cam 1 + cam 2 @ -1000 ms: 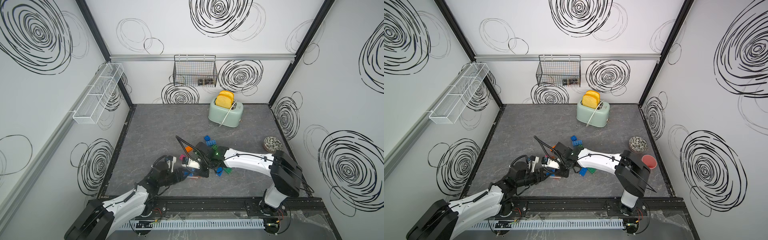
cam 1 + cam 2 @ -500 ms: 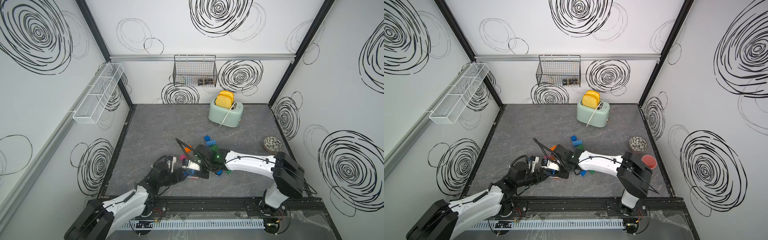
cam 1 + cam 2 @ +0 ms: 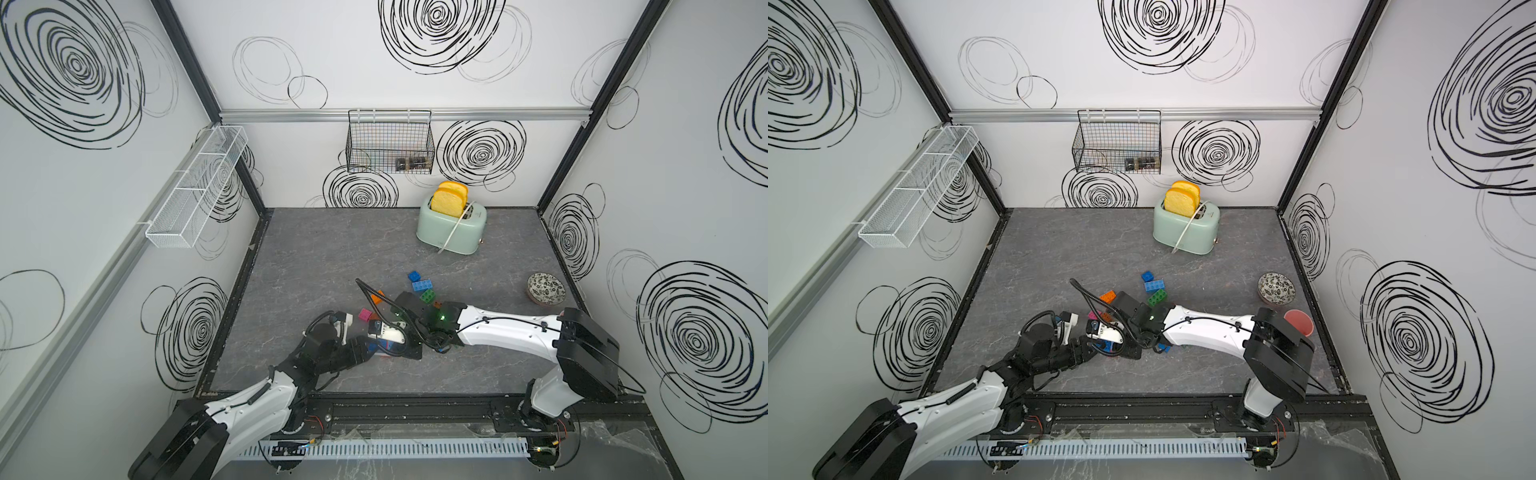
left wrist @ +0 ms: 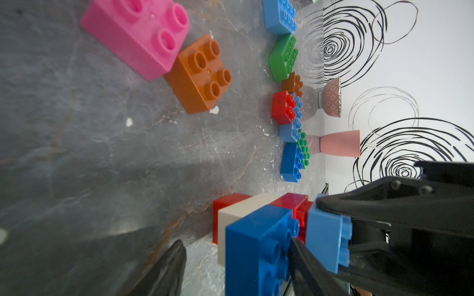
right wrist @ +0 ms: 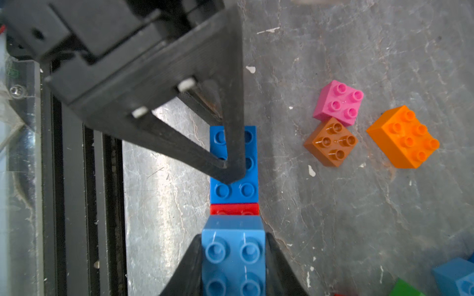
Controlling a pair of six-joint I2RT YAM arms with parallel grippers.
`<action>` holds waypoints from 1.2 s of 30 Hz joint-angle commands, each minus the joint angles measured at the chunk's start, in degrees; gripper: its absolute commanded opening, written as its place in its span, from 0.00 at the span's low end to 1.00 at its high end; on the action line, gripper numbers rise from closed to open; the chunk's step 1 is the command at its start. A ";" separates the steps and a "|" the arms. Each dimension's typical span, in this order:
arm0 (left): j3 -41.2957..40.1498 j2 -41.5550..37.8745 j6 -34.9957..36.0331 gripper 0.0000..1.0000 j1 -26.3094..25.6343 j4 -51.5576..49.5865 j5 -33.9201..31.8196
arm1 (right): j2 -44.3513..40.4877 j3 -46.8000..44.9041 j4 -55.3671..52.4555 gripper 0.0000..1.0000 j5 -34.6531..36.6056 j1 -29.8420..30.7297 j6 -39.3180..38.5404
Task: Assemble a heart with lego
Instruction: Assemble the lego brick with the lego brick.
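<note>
At 12 o'clock a black wire basket (image 3: 390, 141) is hanging on the back wall, holding two small dark items (image 3: 409, 164) too small to name. At 10 o'clock a white mesh shelf (image 3: 195, 187), split into compartments, is hanging on the left wall. At 1 o'clock a mint toaster (image 3: 451, 232) is standing near the back wall with two yellow toast slices (image 3: 449, 199) sticking up from it. At 3 o'clock a patterned bowl (image 3: 546, 286) is sitting by the right wall. At 4 o'clock a pink cup (image 3: 1299, 322) is standing half hidden behind the right arm (image 3: 1208, 330).

The lego (image 3: 422, 285) is lying on the grey marbled bench (image 3: 324, 249). Loose bricks are lying around the centre, among them a pink brick (image 5: 338, 102) touching a brown brick (image 5: 331, 141), with an orange brick (image 5: 404, 137) just beside them. A built stack is sitting at 6 o'clock near the front edge. There the right gripper (image 5: 233, 235) is clamping a light blue brick (image 5: 233, 256) over a red brick (image 5: 234, 208); whether it is seated I cannot tell. The left gripper (image 4: 236, 242) is standing with jaws apart, one finger lying across the studs of a dark blue brick (image 5: 233, 189), which is sitting on a white brick (image 4: 230, 212).

White walls (image 3: 353, 54) scribbled with black spirals are enclosing the bench on three sides, with black posts (image 3: 189, 62) in the corners.
</note>
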 commanded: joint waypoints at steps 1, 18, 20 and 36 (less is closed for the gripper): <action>-1.61 0.74 -0.26 0.67 0.16 -3.92 -1.98 | 0.69 1.12 -4.92 0.22 -1.73 -0.81 -0.81; -1.82 0.94 -0.50 0.67 0.20 -3.55 -2.00 | 4.85 2.47 -5.51 0.22 -2.87 -1.62 -0.65; -1.84 1.14 -0.47 0.67 0.33 -3.45 -1.98 | 5.49 2.69 -6.22 0.22 -2.03 -1.44 -0.61; -1.78 1.26 -0.47 0.67 0.86 -3.48 -1.98 | 7.99 1.64 -7.01 0.20 6.59 1.02 -1.37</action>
